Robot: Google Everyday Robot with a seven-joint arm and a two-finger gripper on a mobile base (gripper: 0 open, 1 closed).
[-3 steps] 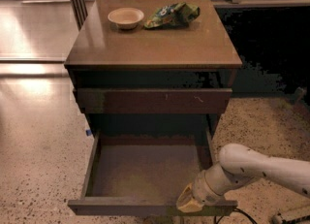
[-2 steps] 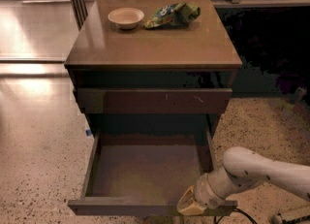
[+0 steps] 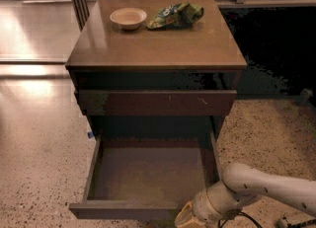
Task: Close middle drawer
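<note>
The pincer [image 3: 187,218] sits at the right end of the low front panel of the dark brown wooden middle drawer [image 3: 148,175], whose shallow box lies just beyond it, pulled fully out. I cannot tell whether the pincer is apart or together. The push seems not yet made, and the next move calls for a straight, even shove inward.
</note>
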